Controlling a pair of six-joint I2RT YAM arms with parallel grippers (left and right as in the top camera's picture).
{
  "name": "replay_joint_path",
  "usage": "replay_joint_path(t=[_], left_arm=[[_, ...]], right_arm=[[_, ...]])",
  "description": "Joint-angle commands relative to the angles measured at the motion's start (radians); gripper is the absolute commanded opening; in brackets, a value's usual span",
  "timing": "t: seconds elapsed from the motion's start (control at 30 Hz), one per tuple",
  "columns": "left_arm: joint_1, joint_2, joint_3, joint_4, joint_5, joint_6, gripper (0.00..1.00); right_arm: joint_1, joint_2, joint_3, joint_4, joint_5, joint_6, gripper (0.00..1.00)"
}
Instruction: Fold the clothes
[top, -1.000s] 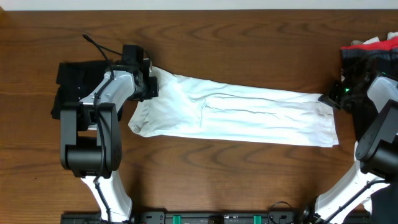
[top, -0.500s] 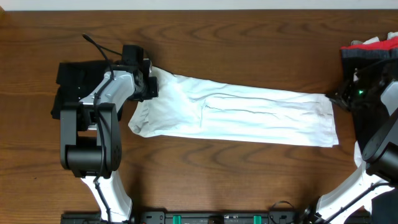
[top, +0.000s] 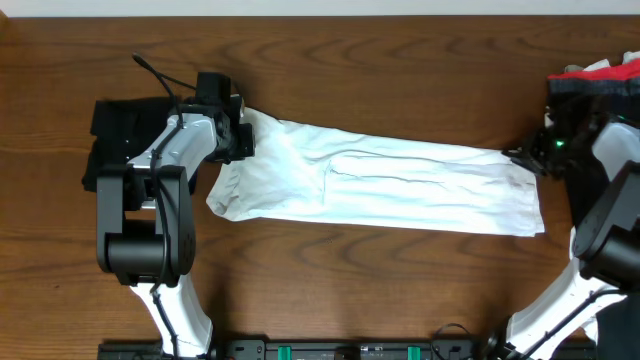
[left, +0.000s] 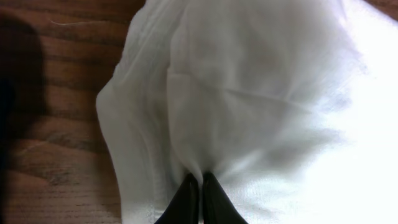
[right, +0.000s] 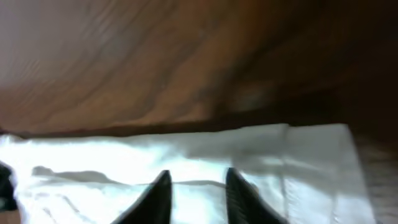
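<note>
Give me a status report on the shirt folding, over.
Left tool shut on white T-shirt, left end. Right tool open over right end, nothing held. Black garment, clothes pile off to the sides.

Plain white T-shirt (top: 400, 185) on a dark brown wood-grain surface (top: 380, 80); black folded cloth (top: 108, 122) at left.

We are seeing left arm (top: 150, 215): black joint housings, white link shells, black cable (top: 150, 68) trailing off wrist. Right arm (top: 610, 215) showing same colours, green light (top: 556, 143) glowing. We are noting slim black tapered fingers (left: 183, 202).
</note>
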Motion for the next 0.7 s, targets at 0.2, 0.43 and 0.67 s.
replay_joint_path(t=[0.2, 0.43, 0.67], left_arm=[[0.005, 0.013, -0.008, -0.023, -0.026, 0.002, 0.06], [0.005, 0.013, -0.008, -0.023, -0.026, 0.001, 0.06], [0.005, 0.013, -0.008, -0.023, -0.026, 0.002, 0.06]], right_arm=[[0.053, 0.001, -0.005, -0.037, 0.211, 0.043, 0.38], [0.055, 0.0, -0.005, -0.132, 0.141, 0.042, 0.13], [0.015, -0.023, -0.004, -0.236, 0.142, 0.02, 0.02]])
